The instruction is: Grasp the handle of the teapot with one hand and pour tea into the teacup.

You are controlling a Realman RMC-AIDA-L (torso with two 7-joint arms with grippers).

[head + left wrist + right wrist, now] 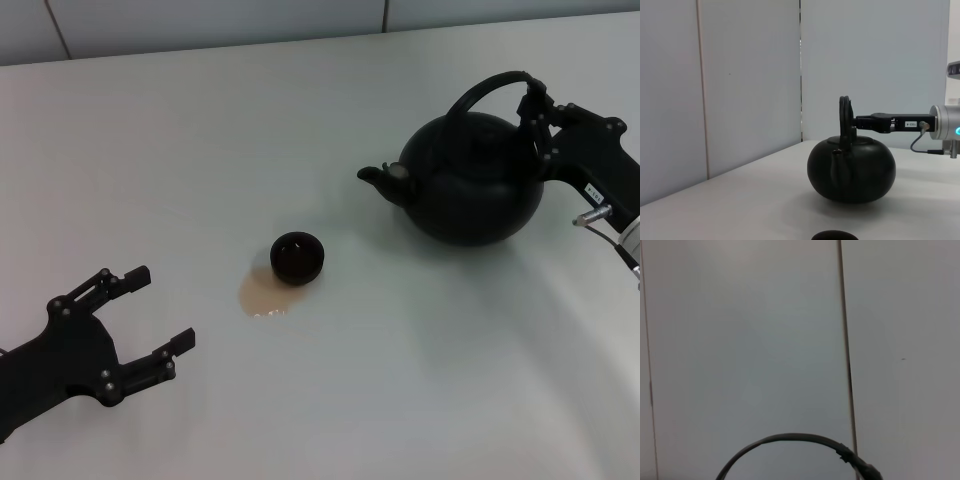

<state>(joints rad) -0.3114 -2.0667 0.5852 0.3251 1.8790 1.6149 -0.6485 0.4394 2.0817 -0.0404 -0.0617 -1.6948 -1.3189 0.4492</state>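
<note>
The teapot (pixel 472 178) stands upright on the white tabletop (pixel 400 380), on the robot's right, its spout pointing toward the teacup (pixel 297 257). The right tool (pixel 535 112) is clenched on the handle (pixel 487 88) at its right end — the arched hoop rises over the lid. The teacup sits well apart from the pot, near the middle, touching a pale brown puddle of tea (pixel 262 293) spread beside it. The left tool (pixel 150 310) hangs low on the left — fingers spread, grasping nothing.
</note>
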